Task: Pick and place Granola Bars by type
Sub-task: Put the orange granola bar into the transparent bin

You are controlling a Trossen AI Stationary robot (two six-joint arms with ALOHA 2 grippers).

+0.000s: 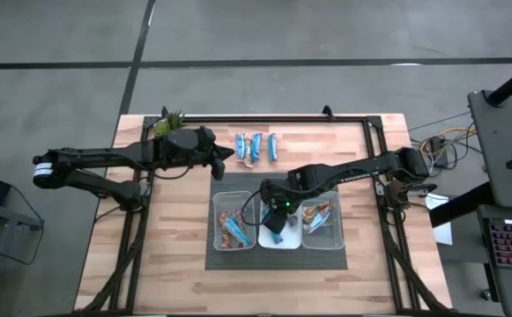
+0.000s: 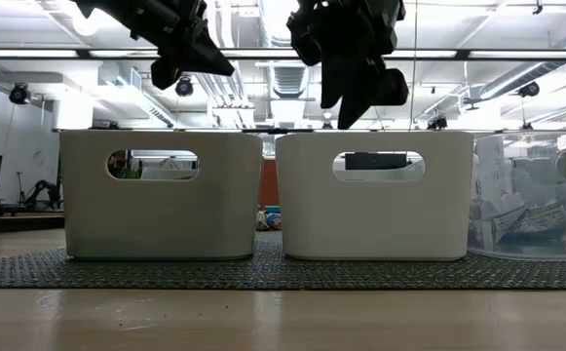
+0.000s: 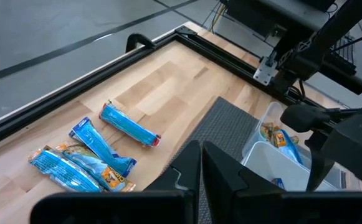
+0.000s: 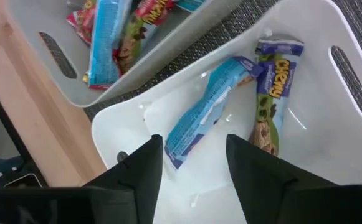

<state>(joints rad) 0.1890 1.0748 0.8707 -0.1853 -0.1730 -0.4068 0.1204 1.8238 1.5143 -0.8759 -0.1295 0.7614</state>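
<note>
Three bins stand side by side on a dark mat (image 1: 278, 255). My right gripper (image 4: 193, 146) hangs open over the middle white bin (image 4: 330, 25), fingers pointing down into it. Below them a blue granola bar (image 4: 212, 106) lies on the bin's floor beside a blue-and-tan bar (image 4: 271, 93). The left bin (image 1: 232, 227) holds blue-and-red bars (image 4: 109, 37); the right bin (image 1: 322, 220) holds tan ones. Several blue bars (image 3: 129, 126) lie flat on the wood at the far side. My left gripper (image 3: 200, 165) hovers shut above the table, near them.
A black frame rail (image 3: 187, 34) borders the table's far and side edges. A small green plant (image 1: 169, 121) stands at the far left corner. Bare wood (image 1: 176, 255) lies left and in front of the mat.
</note>
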